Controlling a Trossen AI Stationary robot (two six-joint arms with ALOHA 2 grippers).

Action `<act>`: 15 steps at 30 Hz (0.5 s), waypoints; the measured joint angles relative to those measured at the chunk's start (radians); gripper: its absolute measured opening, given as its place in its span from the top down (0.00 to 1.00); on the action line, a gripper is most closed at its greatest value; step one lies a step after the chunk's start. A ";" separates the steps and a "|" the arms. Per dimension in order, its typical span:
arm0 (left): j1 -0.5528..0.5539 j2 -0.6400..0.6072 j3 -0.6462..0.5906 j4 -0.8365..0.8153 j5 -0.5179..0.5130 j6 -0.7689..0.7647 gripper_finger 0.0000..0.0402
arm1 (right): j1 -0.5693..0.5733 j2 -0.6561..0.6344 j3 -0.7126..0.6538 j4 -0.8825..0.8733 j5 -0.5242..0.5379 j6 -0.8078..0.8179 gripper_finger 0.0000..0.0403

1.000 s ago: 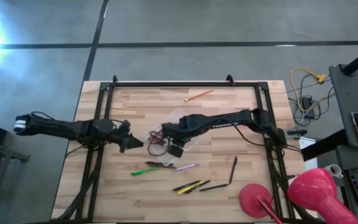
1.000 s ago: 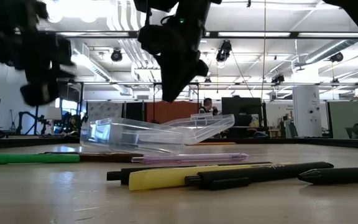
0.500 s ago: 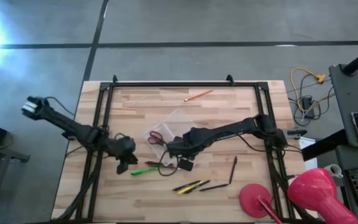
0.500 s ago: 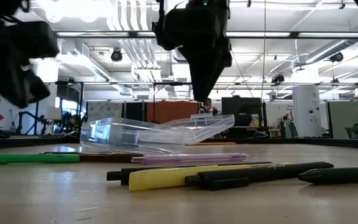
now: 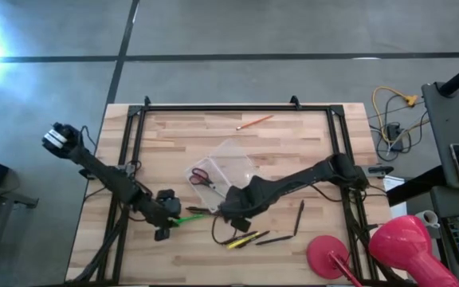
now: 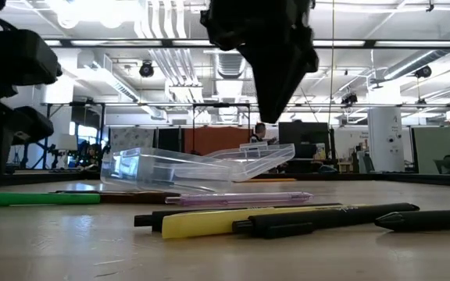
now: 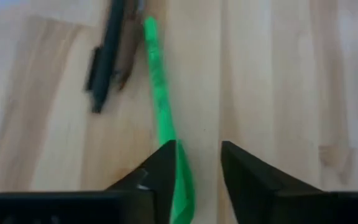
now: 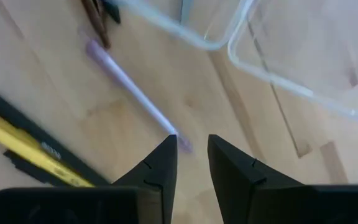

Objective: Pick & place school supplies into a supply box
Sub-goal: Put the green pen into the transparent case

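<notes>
Two end effectors hover open and empty: left end effector (image 7: 194,163) over the green pen (image 7: 160,118), right end effector (image 8: 191,158) over the lilac pen (image 8: 132,93).

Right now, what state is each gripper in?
Left gripper: open, over the green pen, holding nothing.
Right gripper: open, over the lilac pen, holding nothing.

The supply box (image 5: 228,163) sits near the table's (image 5: 293,151) centre with the scissors (image 5: 201,177) inside, at its 9 o'clock end. A pencil (image 5: 254,122) lies well apart at 12 o'clock. Pens (image 5: 245,237) lie at 6 o'clock, the left end effector (image 5: 164,223) at 8 o'clock.
</notes>
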 joint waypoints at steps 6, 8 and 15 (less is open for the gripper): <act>0.000 0.062 0.063 -0.040 -0.039 -0.004 0.56 | 0.039 -0.006 -0.063 -0.031 0.068 0.022 0.80; 0.000 0.091 0.097 -0.094 -0.091 -0.002 0.55 | 0.052 -0.016 -0.095 -0.031 0.085 0.029 0.80; 0.001 0.267 0.211 -0.143 -0.129 0.039 0.55 | 0.098 -0.073 -0.224 -0.019 0.180 0.132 0.80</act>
